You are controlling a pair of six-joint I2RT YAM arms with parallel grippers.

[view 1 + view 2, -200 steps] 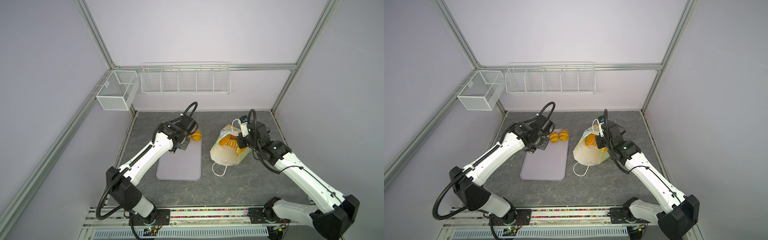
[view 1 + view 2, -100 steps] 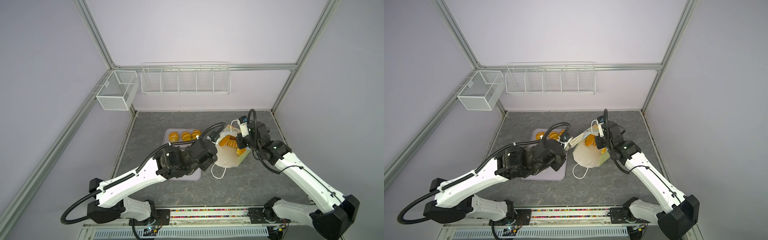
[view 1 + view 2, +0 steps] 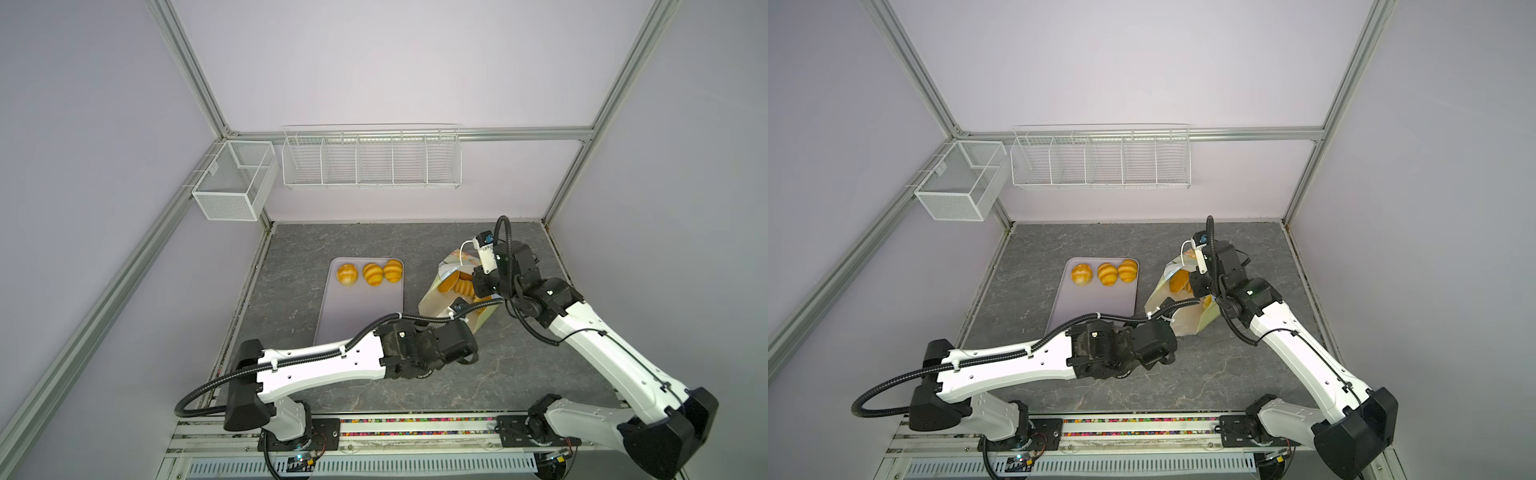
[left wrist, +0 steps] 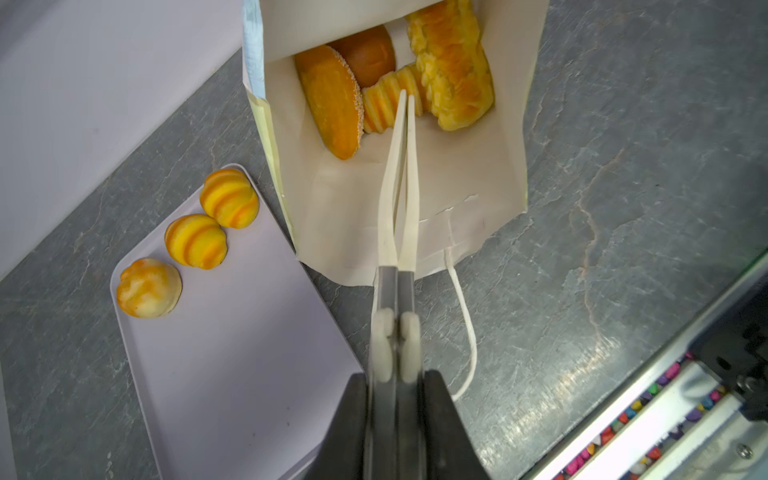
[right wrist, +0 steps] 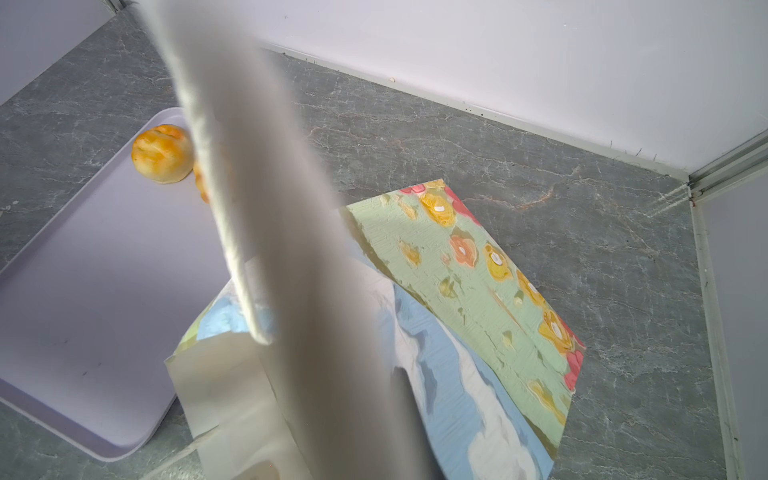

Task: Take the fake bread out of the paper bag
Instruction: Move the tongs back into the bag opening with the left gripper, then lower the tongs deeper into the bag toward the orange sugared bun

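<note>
We see the left arm (image 3: 324,365) stretched low and level, the left gripper (image 4: 405,97) inside the tilted paper bag (image 3: 434,303), ivory fingers pressed together empty over a ridged loaf (image 4: 384,104). The right gripper (image 3: 474,277) pinches the bag's rim. Glossy fake bread (image 4: 451,70) lies inside; two ridged buns (image 4: 195,241) and a round, unridged one line the smooth lilac tray's (image 4: 232,353) 12 o'clock end, the bag at its 3 o'clock.

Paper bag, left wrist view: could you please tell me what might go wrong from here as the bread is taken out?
1. The left end effector is shut, with its tips at the ridged loaf inside the paper bag. It may only shove the loaf deeper instead of gripping it.
2. The cord handle lies right beside the fingers. It could snag when they withdraw, dragging the bag.
</note>
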